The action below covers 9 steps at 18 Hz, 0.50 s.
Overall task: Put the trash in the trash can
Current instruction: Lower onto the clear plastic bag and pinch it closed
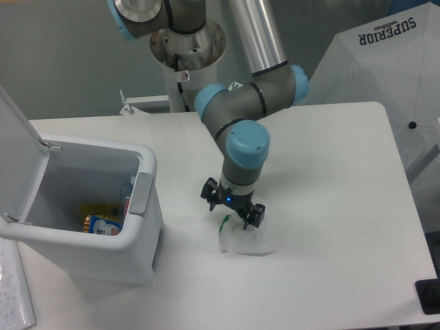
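Observation:
The trash can (pixel 141 258) is a boxy white bin at the left, its lid (pixel 17 148) swung open and a grey latch tab (pixel 142 194) on its front rim. A clear bottle (pixel 127 197) with a red mark leans inside against the bin's right wall. The wrinkly translucent wrapper (pixel 246 238) with a small green mark lies on the table right of the bin. My gripper (pixel 234 216) points straight down at the wrapper's upper edge and touches or nearly touches it. The fingertips are in sight below the wrist, and the jaws stand wide open.
A yellow and blue packet (pixel 102 223) lies on the bin's floor. The robot's base column (pixel 185 62) stands at the table's back edge. A white cover marked SUPERIOR (pixel 392 69) stands beyond the right edge. Paper (pixel 14 295) lies at the front left.

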Each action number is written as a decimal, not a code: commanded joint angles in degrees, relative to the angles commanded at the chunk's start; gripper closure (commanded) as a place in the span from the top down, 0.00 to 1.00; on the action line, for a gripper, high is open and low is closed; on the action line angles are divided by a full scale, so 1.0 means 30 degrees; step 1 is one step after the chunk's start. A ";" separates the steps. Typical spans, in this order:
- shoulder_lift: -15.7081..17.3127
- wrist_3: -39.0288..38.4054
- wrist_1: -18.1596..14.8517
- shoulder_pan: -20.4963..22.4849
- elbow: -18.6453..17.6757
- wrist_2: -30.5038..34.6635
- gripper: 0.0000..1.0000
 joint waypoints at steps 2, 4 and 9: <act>0.0087 0.0000 -0.0030 0.0000 0.0000 0.0117 0.00; 0.0234 0.0029 -0.0030 0.0058 0.0204 0.0088 0.00; 0.0263 0.0059 -0.0059 0.0233 0.0937 -0.0057 0.00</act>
